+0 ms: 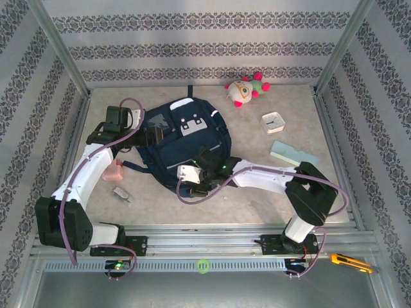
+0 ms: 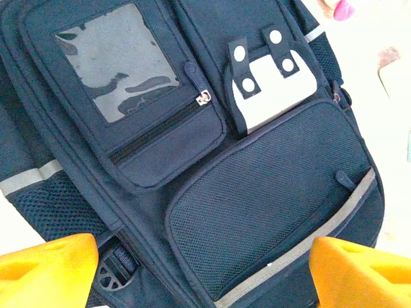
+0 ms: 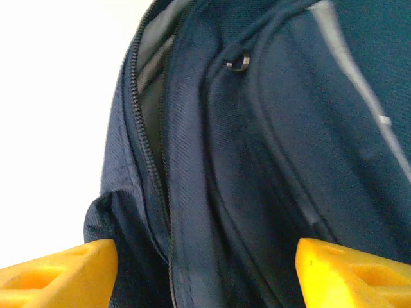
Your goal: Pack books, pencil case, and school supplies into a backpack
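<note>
The backpack (image 1: 186,138) is lying front-up mid-counter (image 1: 244,208), its side zipper gaping. The right gripper (image 3: 205,273), jaws apart, is hovering at that opening, probably to widen it. The left gripper (image 2: 205,269), also spread, is hanging above the pockets. The pencil case (image 1: 294,153) is waiting rightward.
</note>
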{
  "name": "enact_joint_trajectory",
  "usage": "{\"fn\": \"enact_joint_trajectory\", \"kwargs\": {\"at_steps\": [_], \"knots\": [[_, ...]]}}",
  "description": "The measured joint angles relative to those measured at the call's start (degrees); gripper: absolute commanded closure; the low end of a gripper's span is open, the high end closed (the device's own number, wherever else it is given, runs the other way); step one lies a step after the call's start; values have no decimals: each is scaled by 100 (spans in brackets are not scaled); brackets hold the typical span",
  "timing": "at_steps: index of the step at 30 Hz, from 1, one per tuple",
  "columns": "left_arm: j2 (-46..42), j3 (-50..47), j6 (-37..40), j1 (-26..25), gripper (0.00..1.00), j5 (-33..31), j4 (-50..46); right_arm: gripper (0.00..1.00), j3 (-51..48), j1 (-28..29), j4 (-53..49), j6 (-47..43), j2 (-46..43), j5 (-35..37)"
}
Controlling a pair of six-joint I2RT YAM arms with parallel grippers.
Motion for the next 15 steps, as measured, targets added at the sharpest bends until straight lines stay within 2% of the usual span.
{"fn": "enact_joint_trajectory", "kwargs": {"at_steps": [3, 5, 7, 12, 13, 15], "knots": [[0, 0, 4, -2, 19, 13, 2, 29, 92, 37, 33, -72, 278, -175], [-2, -11, 33, -2, 20, 46, 7, 35, 105, 44, 127, -74, 387, -197], [-13, -79, 74, 0, 21, 79, 57, 55, 118, 44, 247, -90, 492, -151], [-81, -334, 474, 0, 22, 120, 87, 96, 149, 39, 439, -42, 542, 116], [-94, -372, 616, 0, 22, 138, 90, 100, 107, 24, 446, -74, 457, 107], [-153, -459, 957, 0, 22, 188, 129, 100, -46, -66, 452, -98, 181, 33]]}}
